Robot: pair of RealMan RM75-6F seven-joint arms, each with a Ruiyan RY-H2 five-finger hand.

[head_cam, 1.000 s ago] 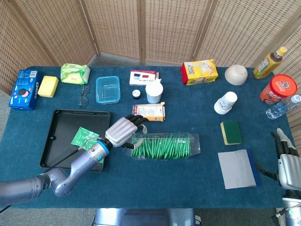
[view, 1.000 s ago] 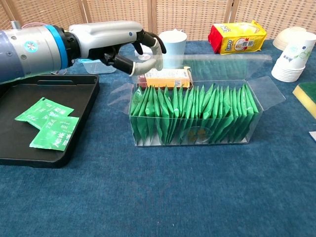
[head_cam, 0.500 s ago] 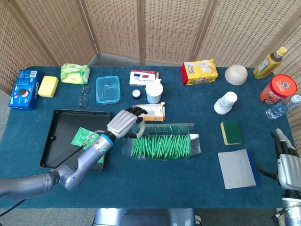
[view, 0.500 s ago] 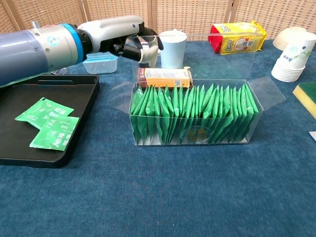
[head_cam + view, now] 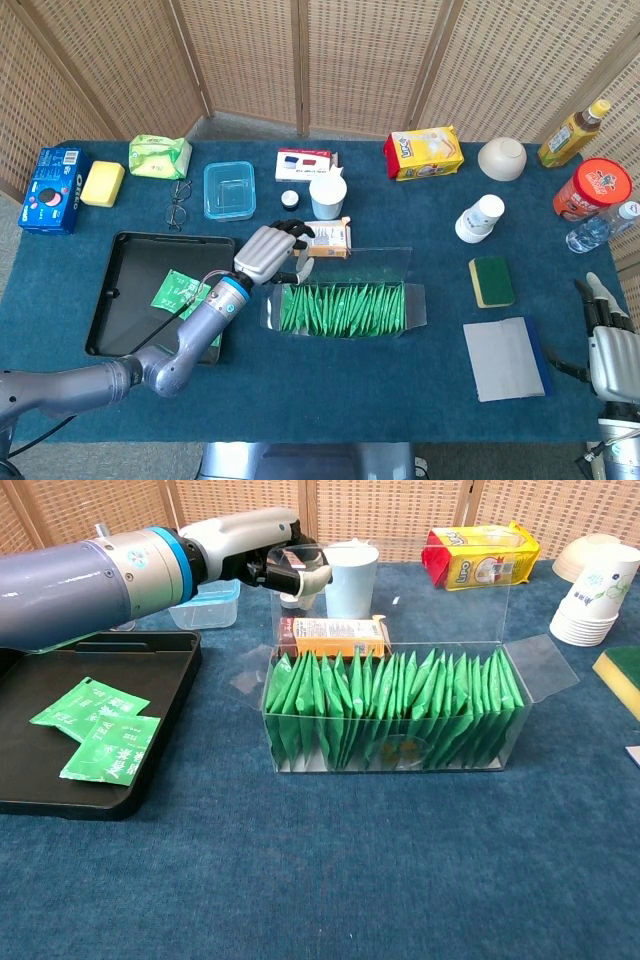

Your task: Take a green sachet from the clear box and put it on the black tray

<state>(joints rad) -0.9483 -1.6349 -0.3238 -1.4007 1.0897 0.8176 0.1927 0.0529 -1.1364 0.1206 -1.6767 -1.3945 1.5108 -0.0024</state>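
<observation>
Now: lid is up, sachet pick comes next.
We see the left hand [image 5: 285,565] at the far left corner of the clear box [image 5: 390,715], fingers curled on the edge of its raised clear lid [image 5: 365,262]; we judge it grips the lid, though the contact itself is hard to make out. The right hand [image 5: 605,330] rests well apart at the tabletop's [image 5: 350,380] right edge, holding nothing, fingers loosely apart. Green sachets [image 5: 385,710] stand on edge in a packed row inside the box, tops up, the row's long axis left to right across the tabletop. Two sachets [image 5: 100,730] already lie flat on the black tray [image 5: 30,800], left of the box. Next we'd need to let go of the lid, reach down and pinch one sachet top at the left end without dragging its neighbours.
</observation>
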